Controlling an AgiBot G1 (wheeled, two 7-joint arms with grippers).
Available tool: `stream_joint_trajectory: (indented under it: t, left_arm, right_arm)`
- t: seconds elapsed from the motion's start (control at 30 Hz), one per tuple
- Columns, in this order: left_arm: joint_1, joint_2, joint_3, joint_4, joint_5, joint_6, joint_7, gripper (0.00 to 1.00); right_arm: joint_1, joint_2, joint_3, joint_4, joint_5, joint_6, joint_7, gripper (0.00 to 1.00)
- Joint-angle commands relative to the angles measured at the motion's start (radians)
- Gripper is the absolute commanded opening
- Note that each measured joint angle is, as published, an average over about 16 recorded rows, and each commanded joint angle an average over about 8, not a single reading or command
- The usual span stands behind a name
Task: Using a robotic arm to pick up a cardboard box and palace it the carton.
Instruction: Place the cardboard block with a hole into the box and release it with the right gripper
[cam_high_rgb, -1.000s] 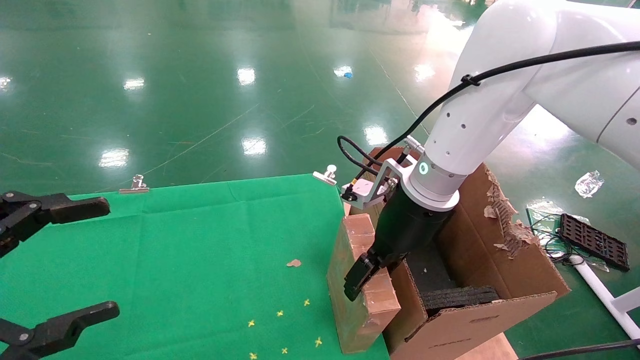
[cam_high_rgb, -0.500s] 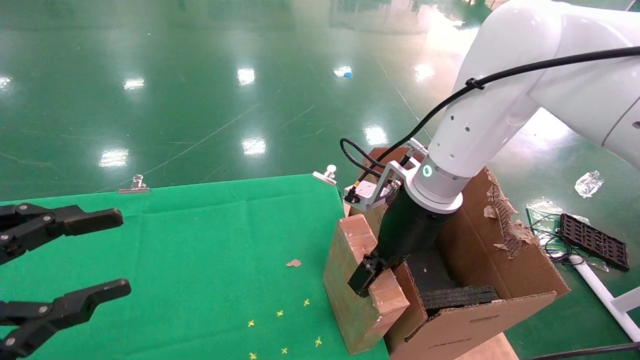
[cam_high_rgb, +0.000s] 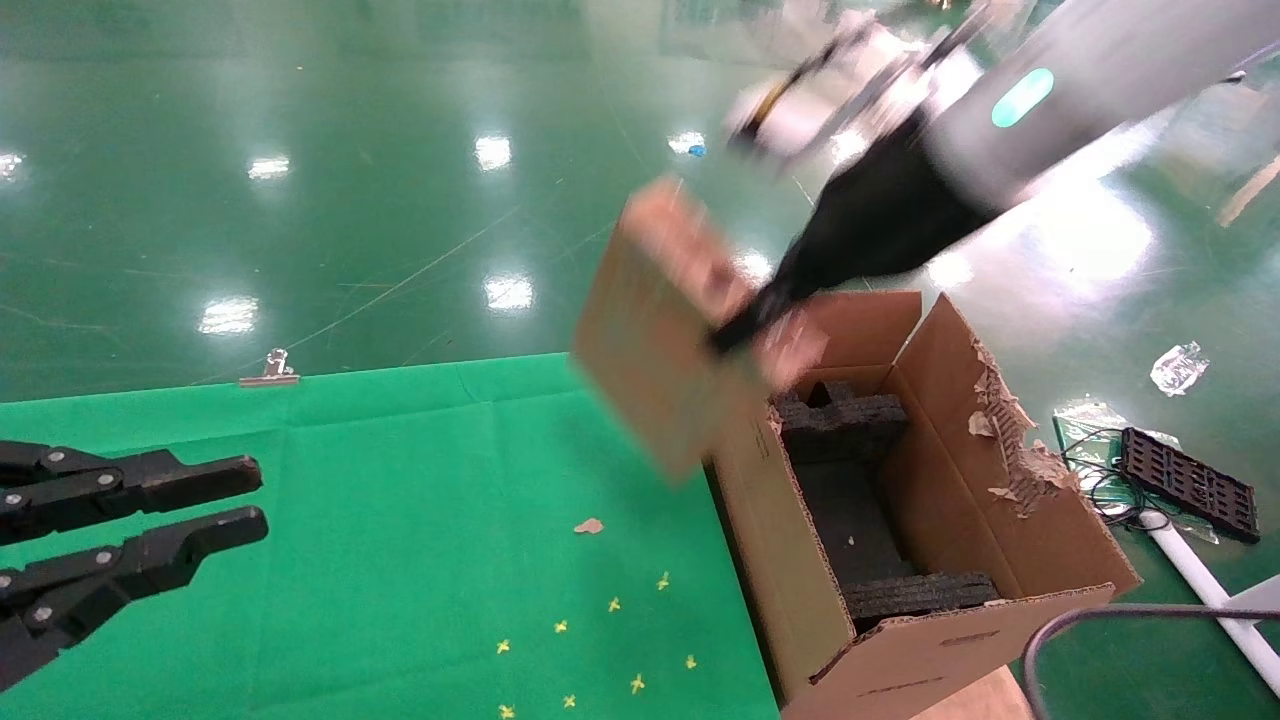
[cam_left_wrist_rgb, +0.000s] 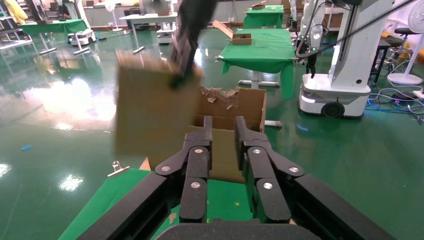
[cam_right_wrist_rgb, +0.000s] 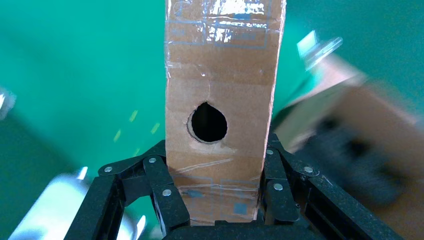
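Observation:
My right gripper (cam_high_rgb: 740, 325) on the white robotic arm (cam_high_rgb: 1060, 75) is shut on the cardboard box (cam_high_rgb: 650, 350). It holds the box tilted in the air, above the near-left wall of the carton (cam_high_rgb: 1000, 470). In the right wrist view the fingers (cam_right_wrist_rgb: 165, 192) clamp the box (cam_right_wrist_rgb: 220, 75) on both broad sides, just below its round hole. The carton stands open at the table's right edge, with black foam (cam_high_rgb: 850, 500) inside. My left gripper (cam_high_rgb: 255, 495) hovers empty over the table's left side with its fingers drawn nearly together. Its wrist view (cam_left_wrist_rgb: 222, 125) shows the lifted box (cam_left_wrist_rgb: 150, 110) and the carton (cam_left_wrist_rgb: 250, 102).
A green cloth (cam_high_rgb: 400, 500) covers the table, with small yellow marks and a cardboard scrap (cam_high_rgb: 588, 525) on it. A binder clip (cam_high_rgb: 268, 372) holds its far edge. On the floor to the right lie a black tray (cam_high_rgb: 1185, 480), cables and plastic wrap (cam_high_rgb: 1175, 365).
My right gripper has lifted the cardboard box quickly from the table's edge beside the carton, up and away. My left gripper's fingers have closed from wide apart to nearly together.

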Motion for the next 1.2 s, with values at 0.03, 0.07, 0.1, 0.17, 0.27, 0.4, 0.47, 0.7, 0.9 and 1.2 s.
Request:
stream_joint_trajectory:
  t: [0.03, 0.07, 0.1, 0.17, 0.27, 0.4, 0.47, 0.7, 0.9, 1.2]
  left_arm:
    - [0.000, 0.000, 0.000, 0.000, 0.000, 0.000, 0.000, 0.00]
    - [0.000, 0.000, 0.000, 0.000, 0.000, 0.000, 0.000, 0.00]
    - [0.000, 0.000, 0.000, 0.000, 0.000, 0.000, 0.000, 0.00]
    - [0.000, 0.000, 0.000, 0.000, 0.000, 0.000, 0.000, 0.00]
    - [0.000, 0.000, 0.001, 0.000, 0.000, 0.000, 0.000, 0.00]
    - [0.000, 0.000, 0.001, 0.000, -0.001, 0.000, 0.000, 0.39]
    - [0.000, 0.000, 0.001, 0.000, -0.001, 0.000, 0.000, 0.64]
    - [0.000, -0.001, 0.001, 0.000, -0.001, -0.001, 0.001, 1.00]
    - [0.000, -0.001, 0.002, 0.000, -0.001, -0.001, 0.001, 1.00]
    - [0.000, -0.001, 0.002, 0.000, -0.002, -0.001, 0.001, 1.00]
  right_arm:
    - [0.050, 0.038, 0.030, -0.017, 0.001, 0.022, -0.056, 0.00]
    - [0.066, 0.056, 0.034, -0.026, -0.009, 0.030, -0.069, 0.00]
    - [0.081, 0.072, 0.037, -0.036, -0.022, 0.037, -0.078, 0.00]
    - [0.103, 0.101, 0.035, -0.055, -0.050, 0.046, -0.087, 0.00]
    - [0.119, 0.136, 0.019, -0.086, -0.098, 0.051, -0.087, 0.00]
    - [0.108, 0.175, -0.006, -0.132, -0.142, 0.051, -0.084, 0.00]
    - [0.092, 0.191, -0.017, -0.156, -0.154, 0.053, -0.087, 0.00]
    - [-0.012, 0.219, -0.047, -0.250, -0.154, 0.075, -0.106, 0.00]
    - [-0.097, 0.210, -0.064, -0.345, -0.141, 0.094, -0.121, 0.00]
    - [-0.207, 0.165, -0.079, -0.492, -0.130, 0.123, -0.141, 0.00]
